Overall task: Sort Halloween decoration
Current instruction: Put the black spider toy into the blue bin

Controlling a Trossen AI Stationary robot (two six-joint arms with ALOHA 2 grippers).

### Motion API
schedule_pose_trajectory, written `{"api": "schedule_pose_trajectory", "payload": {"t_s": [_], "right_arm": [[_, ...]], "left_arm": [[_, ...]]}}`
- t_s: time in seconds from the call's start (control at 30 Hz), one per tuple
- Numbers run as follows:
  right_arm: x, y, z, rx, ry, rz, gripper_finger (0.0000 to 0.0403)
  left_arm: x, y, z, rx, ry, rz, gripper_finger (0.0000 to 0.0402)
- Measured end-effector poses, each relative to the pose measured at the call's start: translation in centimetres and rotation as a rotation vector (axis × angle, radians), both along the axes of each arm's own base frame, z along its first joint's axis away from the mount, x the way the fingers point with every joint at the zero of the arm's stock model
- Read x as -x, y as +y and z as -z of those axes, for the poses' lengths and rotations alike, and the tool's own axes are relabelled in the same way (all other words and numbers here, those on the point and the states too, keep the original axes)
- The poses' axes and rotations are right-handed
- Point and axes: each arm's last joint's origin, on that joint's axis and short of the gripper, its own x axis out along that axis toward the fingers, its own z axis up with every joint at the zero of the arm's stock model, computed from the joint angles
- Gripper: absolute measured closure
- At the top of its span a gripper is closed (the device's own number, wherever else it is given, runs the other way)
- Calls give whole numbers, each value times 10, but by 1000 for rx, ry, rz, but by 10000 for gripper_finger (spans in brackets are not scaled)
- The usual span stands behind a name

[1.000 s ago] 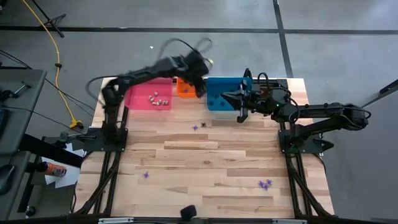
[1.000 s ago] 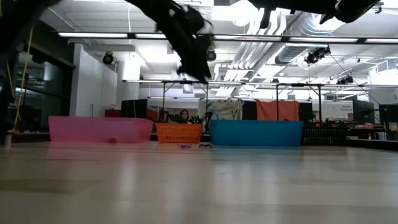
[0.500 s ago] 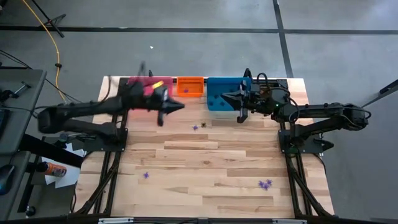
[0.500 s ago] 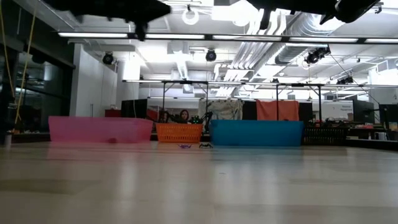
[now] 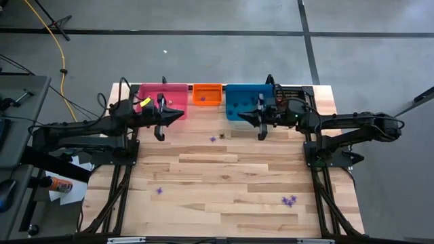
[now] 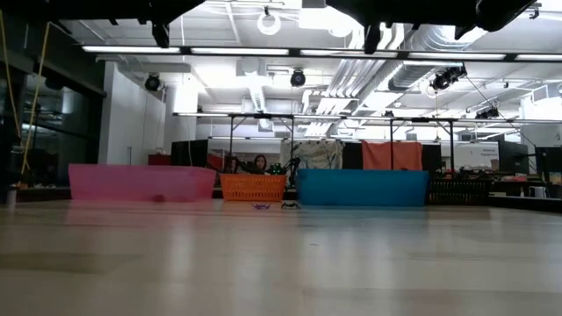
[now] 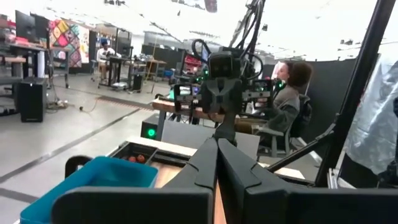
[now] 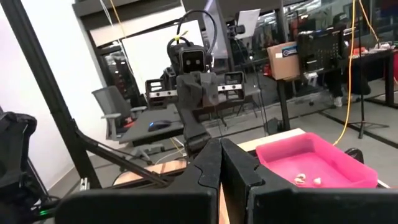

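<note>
- Left gripper (image 5: 182,114) hangs over the pink bin (image 5: 150,89), fingers (image 7: 231,167) pressed together, nothing between them.
- Best next pick, I'd say: the purple and dark trinkets (image 5: 217,137) on the surface in front of the orange bin (image 5: 207,94); spread wide, drop straight down.
- Right gripper (image 5: 240,116) sits above the blue bin (image 5: 237,108), fingers (image 8: 231,160) closed and empty; more purple trinkets (image 5: 290,200) lie well apart.

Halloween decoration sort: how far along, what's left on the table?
Done: pale trinkets lie in the pink bin, dark ones in the blue bin. In hand: nothing visible; left hand and right hand are both shut, raised above the table. Left: two trinkets near the orange bin, one purple trinket on the left, a purple cluster on the right.
</note>
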Motion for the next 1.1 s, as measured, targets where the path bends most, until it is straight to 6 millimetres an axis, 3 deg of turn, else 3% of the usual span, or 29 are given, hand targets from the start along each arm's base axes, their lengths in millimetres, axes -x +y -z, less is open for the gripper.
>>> {"api": "schedule_pose_trajectory", "payload": {"t_s": [0.2, 0.33, 0.5, 0.63, 0.83, 0.97, 1.1], "right_arm": [[0, -1, 0, -6, 0, 44, 403], [-8, -4, 2, -157, 93, 124, 403], [-46, -11, 3, -154, 500, 156, 402], [-83, -19, 14, -150, 716, 179, 388], [-125, -22, 56, -178, 934, 161, 300], [-141, -29, 90, -286, 1093, 220, 227], [-157, -37, 115, -332, 1221, 267, 185]], "left_arm": [[-2, 1, 2, 7, 17, -15, 401], [-1, 1, 2, 5, 11, -16, 401], [-1, 1, 1, 9, 3, -15, 401], [-1, 1, 1, 30, 1, -12, 401], [-1, 1, 1, 30, 2, -12, 401], [-1, 1, 1, 30, 2, -12, 401], [-1, 1, 1, 31, 1, -12, 401]]}}
